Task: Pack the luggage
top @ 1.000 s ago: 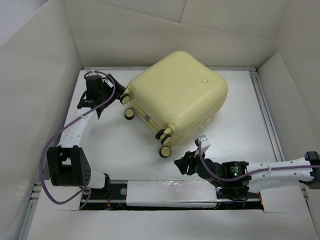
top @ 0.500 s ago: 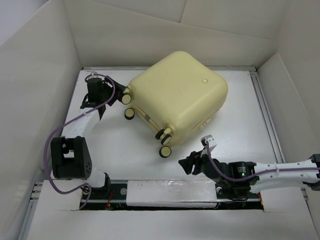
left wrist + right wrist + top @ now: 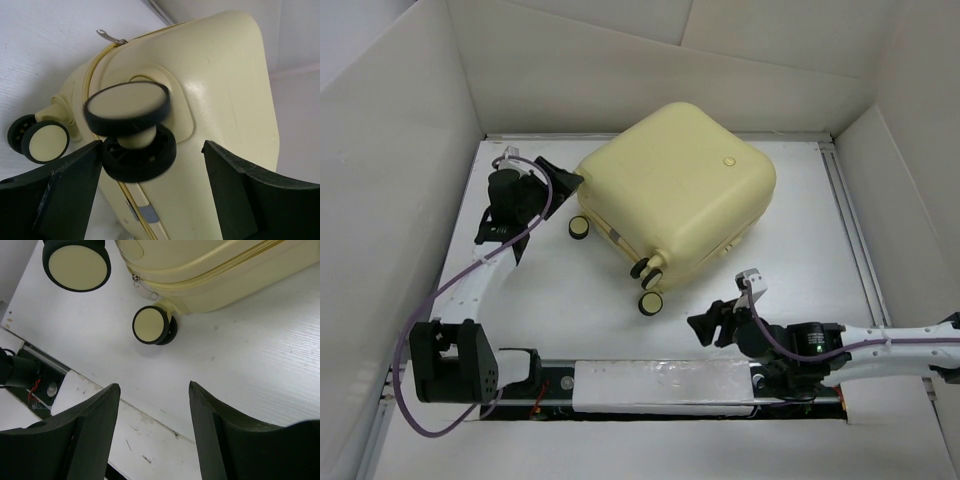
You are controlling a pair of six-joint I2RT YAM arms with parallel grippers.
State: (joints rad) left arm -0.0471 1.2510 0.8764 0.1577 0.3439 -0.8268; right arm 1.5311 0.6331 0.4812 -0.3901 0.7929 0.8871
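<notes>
The pale yellow luggage lies closed on its side in the middle of the table, round emblem up. Its caster wheels point left and front. My left gripper is open at the suitcase's left corner. In the left wrist view its jaws stand wide on either side of a double caster wheel, the left finger right beside the black wheel. The zipper pull shows along the shut seam. My right gripper is open and empty above the table, in front of the suitcase; it also shows in the right wrist view.
Other casters sit at the left side and front corner, the latter also in the right wrist view. White walls enclose the table. A rail with cables runs along the near edge.
My left gripper has moved right onto the suitcase's left corner and now straddles a caster wheel. My right gripper has drawn back to the right, away from the front wheels.
</notes>
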